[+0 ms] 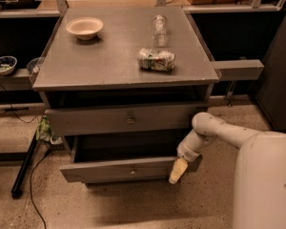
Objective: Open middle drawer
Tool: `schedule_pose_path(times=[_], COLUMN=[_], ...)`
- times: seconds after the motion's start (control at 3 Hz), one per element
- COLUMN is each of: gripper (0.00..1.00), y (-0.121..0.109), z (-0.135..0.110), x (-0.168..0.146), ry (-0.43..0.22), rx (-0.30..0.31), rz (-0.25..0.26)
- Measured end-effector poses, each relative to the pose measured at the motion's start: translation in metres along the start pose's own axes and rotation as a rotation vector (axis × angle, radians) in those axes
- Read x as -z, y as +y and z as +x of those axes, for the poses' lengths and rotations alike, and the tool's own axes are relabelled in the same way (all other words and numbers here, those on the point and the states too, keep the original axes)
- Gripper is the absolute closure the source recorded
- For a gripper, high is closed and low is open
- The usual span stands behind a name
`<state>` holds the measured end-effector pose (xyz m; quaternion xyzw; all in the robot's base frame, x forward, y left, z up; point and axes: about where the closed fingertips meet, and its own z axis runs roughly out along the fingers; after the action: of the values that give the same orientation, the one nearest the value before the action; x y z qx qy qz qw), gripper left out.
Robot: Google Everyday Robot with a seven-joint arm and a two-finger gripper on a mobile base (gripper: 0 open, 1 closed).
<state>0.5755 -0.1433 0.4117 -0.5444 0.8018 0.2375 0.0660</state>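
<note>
The grey wooden cabinet stands in the middle of the view. Its middle drawer is pulled well out, and a dark interior shows behind the flat front with its small round knob. Above it the upper drawer sticks out only slightly. My gripper hangs from the white arm at the right end of the middle drawer's front, touching or just in front of it. The lowest drawer is hidden beneath the open one.
On the cabinet top sit a beige bowl, a clear bottle and a crushed can lying on its side. A low shelf at left carries a small bowl. A black pole and cables lie on the floor at left.
</note>
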Motion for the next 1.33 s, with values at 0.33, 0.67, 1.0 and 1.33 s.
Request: schedule_pose_path(times=[0.33, 0.67, 1.0, 1.33], gripper=[0.0, 0.0, 0.0, 0.0], y=[0.003, 0.002, 0.005, 0.024], z=[0.002, 0.002, 0.003, 0.004], x=[0.001, 0.002, 0.003, 0.023], ry=[-0.005, -0.005, -0.007, -0.046], rx=[0.003, 0.003, 0.008, 0.059], rz=[-0.011, -0.011, -0.014, 0.007])
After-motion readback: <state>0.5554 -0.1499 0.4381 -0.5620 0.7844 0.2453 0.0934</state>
